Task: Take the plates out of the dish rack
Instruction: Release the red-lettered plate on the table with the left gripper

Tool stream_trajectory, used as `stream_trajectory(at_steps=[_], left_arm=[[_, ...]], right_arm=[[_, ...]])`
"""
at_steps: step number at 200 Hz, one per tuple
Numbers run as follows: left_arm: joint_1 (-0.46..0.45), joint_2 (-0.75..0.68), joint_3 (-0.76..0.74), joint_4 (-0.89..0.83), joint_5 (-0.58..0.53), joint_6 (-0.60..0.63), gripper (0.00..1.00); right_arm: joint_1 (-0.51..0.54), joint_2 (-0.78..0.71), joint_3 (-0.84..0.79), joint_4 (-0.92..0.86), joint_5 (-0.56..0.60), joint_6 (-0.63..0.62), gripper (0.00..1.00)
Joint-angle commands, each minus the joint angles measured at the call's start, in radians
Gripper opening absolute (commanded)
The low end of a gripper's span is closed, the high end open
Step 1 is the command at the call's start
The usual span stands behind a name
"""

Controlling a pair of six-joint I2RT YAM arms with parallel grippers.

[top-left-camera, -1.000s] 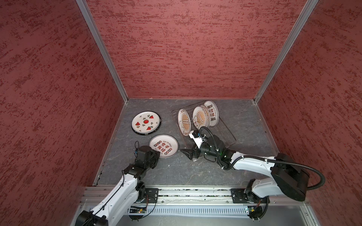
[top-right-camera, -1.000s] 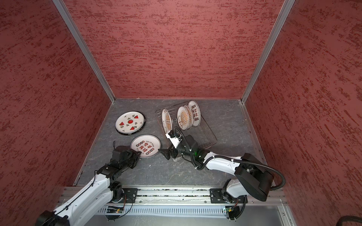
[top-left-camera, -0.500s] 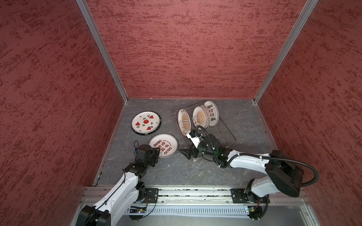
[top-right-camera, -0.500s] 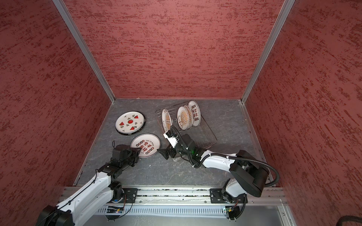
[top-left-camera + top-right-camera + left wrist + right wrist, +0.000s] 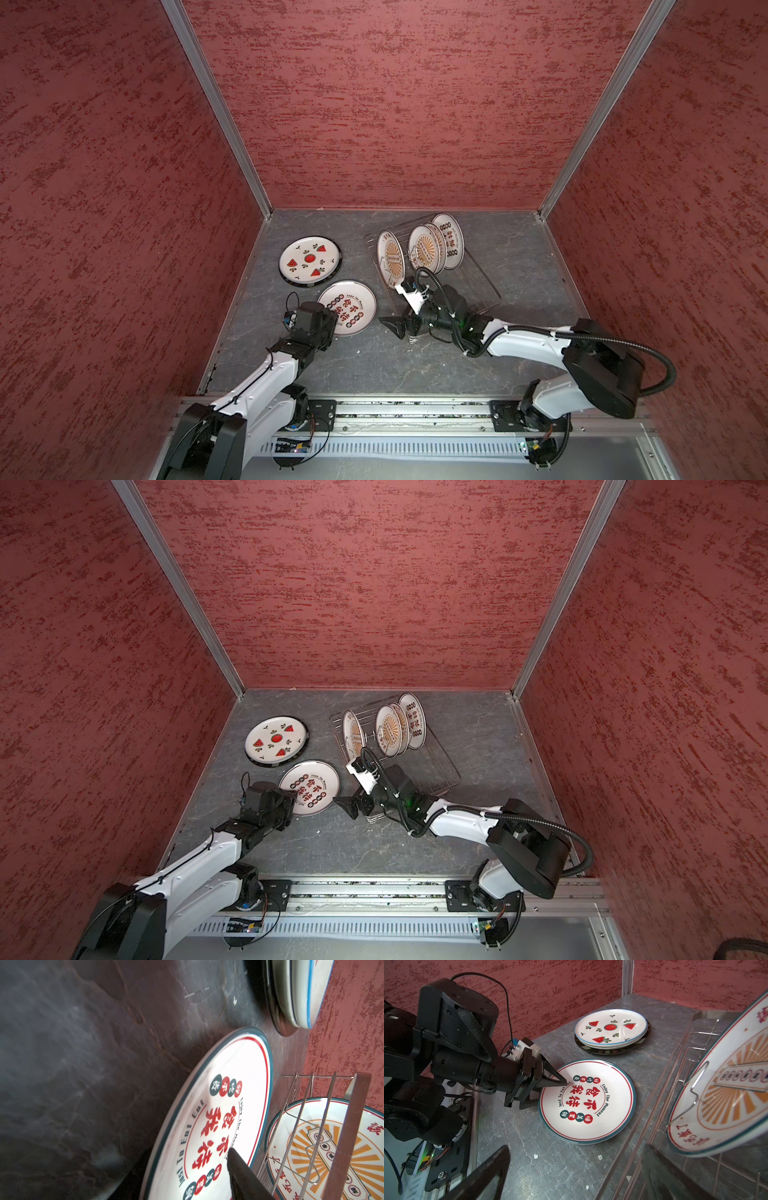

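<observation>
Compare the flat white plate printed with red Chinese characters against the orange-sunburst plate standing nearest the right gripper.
Pose: the character plate lies flat on the grey table; the sunburst plate stands on edge in the silver wire rack.
Print: the character plate shows red characters with red and teal dots; the sunburst plate shows orange rays.
Both are round and white, with a teal rim and thin red ring.
</observation>
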Motion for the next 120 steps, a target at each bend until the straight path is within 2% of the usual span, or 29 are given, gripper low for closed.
stream_trajectory(at_steps=[1,30,72,86,120], left_arm=[[0.003,-0.003,0.020,-0.051,-0.074,0.036,0.64],[0.005,-0.036,0.034,-0.126,-0.151,0.024,0.75],[0.003,-0.090,0.053,-0.217,-0.236,0.027,0.77],[0.007,-0.119,0.054,-0.246,-0.293,0.031,0.80],[0.037,-0.242,0.062,-0.306,-0.336,0.085,0.85]], right_arm=[[0.007,-0.001,0.025,0.001,-0.015,-0.025,0.99],[0.008,-0.003,0.026,-0.003,-0.015,-0.029,0.99],[0.008,-0.017,0.007,0.024,0.000,-0.026,0.99],[0.008,-0.090,-0.049,0.099,0.023,-0.017,0.99],[0.007,-0.270,-0.245,0.353,0.071,0.005,0.99]])
